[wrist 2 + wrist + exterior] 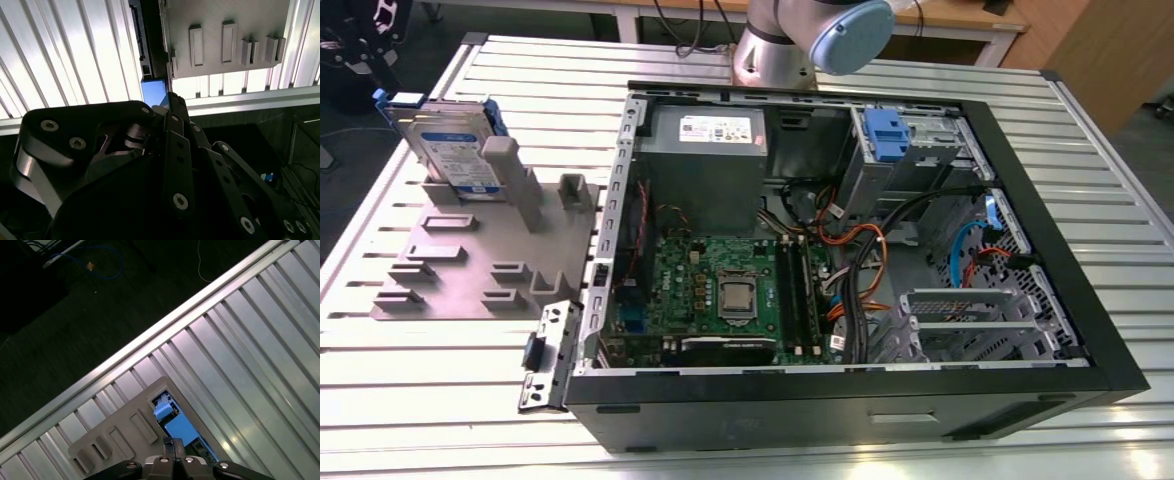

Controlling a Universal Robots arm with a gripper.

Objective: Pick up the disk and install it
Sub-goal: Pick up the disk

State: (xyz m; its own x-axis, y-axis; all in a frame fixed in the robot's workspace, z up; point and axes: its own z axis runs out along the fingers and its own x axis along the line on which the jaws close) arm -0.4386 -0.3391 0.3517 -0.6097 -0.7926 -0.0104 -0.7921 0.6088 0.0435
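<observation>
End effector (169,442), black and built of bolted metal links, hangs over the far corner of the counter at the exterior view's left, pointing straight down. It is fully closed. It carries nothing that can be seen.

Directly beneath it is the flat rectangular silver-metal disk (454,150), with a white-and-blue label and a blue plastic frame along its edges. The disk stands on edge in a slot of a grey plastic holder block (467,260). This posture likely serves to offer its narrow top edge to a grasp from above. In the first wrist view that blue-framed edge sits just beyond the end effector's tip, so the two appear lined up. Contact cannot be confirmed, and the disk has not been lifted out of its slot.

The holder rests on a ribbed aluminium counter (440,400). Just beside it, toward the exterior view's right, lies a large black desktop computer case (854,405). The case is on its side with the side panel off, which leaves its inside reachable from above. A green circuit board (720,290) and bundled coloured cables (854,260) are exposed. A small blue plastic latch (887,135) sits on a metal cage at the far end, well apart from the disk.

The robot's silver and pale-blue arm joint (834,35) rises behind the case.
</observation>
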